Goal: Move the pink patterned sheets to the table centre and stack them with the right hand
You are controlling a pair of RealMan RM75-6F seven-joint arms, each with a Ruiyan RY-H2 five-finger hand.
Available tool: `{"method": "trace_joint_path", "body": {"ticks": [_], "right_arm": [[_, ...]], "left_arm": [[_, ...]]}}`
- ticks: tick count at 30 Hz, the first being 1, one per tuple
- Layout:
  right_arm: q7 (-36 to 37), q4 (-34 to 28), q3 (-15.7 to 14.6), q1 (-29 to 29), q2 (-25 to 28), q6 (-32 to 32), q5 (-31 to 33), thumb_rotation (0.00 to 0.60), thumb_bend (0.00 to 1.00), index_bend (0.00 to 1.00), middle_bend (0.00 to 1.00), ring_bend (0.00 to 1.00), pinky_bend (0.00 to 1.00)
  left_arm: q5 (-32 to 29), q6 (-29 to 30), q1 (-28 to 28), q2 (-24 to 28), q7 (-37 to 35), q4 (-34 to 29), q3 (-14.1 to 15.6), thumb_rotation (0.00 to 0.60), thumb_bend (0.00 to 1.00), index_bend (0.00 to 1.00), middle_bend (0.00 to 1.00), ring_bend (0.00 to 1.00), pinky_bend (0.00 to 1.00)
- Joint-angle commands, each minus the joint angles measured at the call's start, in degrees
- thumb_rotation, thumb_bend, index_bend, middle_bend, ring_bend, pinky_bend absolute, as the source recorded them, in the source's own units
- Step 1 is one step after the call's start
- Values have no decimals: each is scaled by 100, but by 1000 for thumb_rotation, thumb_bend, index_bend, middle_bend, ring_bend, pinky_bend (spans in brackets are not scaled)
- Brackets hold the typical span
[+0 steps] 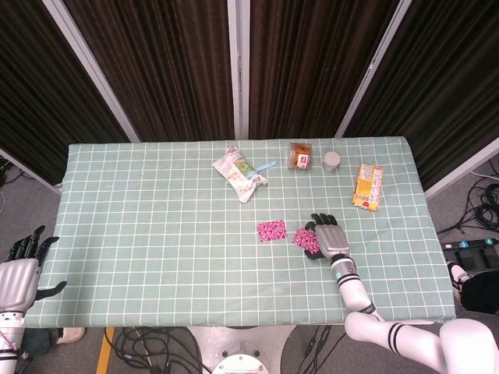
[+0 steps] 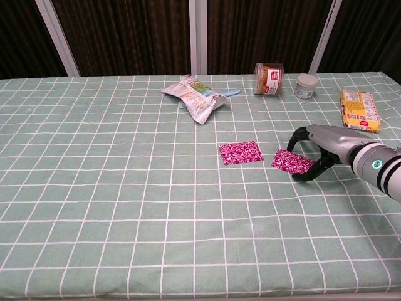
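Currently right robot hand [image 2: 316, 152] arches over the right pink sheet [image 2: 291, 162], right of frame centre, fingertips [image 2: 299, 177] at its edge; whether it's actually gripped, can't tell. Second pink sheet [image 2: 240, 152] lies flat just left, apart. Left robot hand [image 1: 19, 269] off the counter [image 1: 156, 234], lower left, fingers spread, holding nothing.
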Motion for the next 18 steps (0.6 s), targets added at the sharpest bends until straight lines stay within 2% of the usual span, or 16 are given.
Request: {"method": "trace_joint_path", "body": {"ticks": [1,6,18], "right_arm": [[-4,-2,-6,-7,1,19,-24,524,144,361,83,0,0],[39,-30,-7,-32,42,42,-90,521,180,394,85,0,0],[290,-212,91,139,444,-281,-405,517,182,389,85,0,0]], "left_arm": [[7,7,8,1,-11,11,8,600,19,232,124,109,126],[26,7,8,-16,-41,48,20,600,19,232,124,110,126],[10,40,27,25,29,-33,25,600,18,233,124,109,126]]}}
